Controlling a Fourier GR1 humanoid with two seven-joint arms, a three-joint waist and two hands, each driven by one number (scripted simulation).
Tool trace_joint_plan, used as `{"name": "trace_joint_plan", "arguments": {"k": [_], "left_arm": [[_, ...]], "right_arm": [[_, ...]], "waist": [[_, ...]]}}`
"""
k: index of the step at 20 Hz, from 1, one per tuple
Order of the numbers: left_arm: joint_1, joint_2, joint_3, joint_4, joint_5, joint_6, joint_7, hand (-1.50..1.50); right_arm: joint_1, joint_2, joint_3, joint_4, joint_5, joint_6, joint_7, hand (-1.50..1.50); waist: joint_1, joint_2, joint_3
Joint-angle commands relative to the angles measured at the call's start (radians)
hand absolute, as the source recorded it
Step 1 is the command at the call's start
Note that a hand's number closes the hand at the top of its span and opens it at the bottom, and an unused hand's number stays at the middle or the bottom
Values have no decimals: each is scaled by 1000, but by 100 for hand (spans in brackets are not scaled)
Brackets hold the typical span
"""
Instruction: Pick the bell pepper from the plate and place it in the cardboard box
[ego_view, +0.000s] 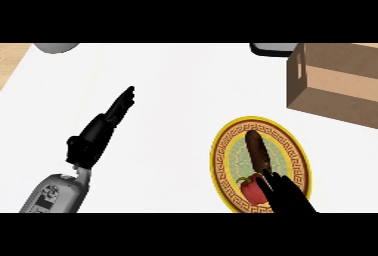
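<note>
Landmark: round yellow-rimmed patterned plate (260, 165) on white worktop (177, 90).

Grey rounded object (55, 47) at the top edge, far upper left of plate. Left hand (100, 132) well left of plate, over bare worktop, fingers straight and relaxed, holding nothing. On the plate: long brown sausage-shaped item (258, 149) along its middle, small red bell pepper with green stem (251, 189) at its lower part. Right hand (284, 195) over plate's lower right, fingertips touching the pepper; fingers look extended, not wrapped round it. Dark-rimmed light grey object (272, 49) above plate at top edge. Brown cardboard box (336, 80) upper right of plate, apart from it.
</note>
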Motion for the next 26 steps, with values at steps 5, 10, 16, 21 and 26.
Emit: {"name": "trace_joint_plan", "arguments": {"k": [5, 10, 16, 21, 26], "left_arm": [[-23, -96, -1, -2, -89, 10, 54, 0], [45, -76, 52, -37, -98, -52, 8, 0], [32, -132, 52, -6, -150, -55, 21, 0], [39, -132, 100, -54, -146, -97, 48, 0], [-12, -158, 133, 58, -161, -122, -16, 0]], "right_arm": [[-118, 82, -46, 109, -16, 11, -32, -150], [-86, 103, -4, 145, 71, -28, -32, -150], [-99, 93, -51, 219, 39, -24, -92, -150], [-101, 124, -20, 218, 76, 22, -57, -150], [-94, 130, -38, 264, 74, 2, -77, -150]], "waist": [[-1, 0, 0], [-1, -1, 0], [-1, 0, 0], [-1, -1, 0], [-4, 0, 0]]}}
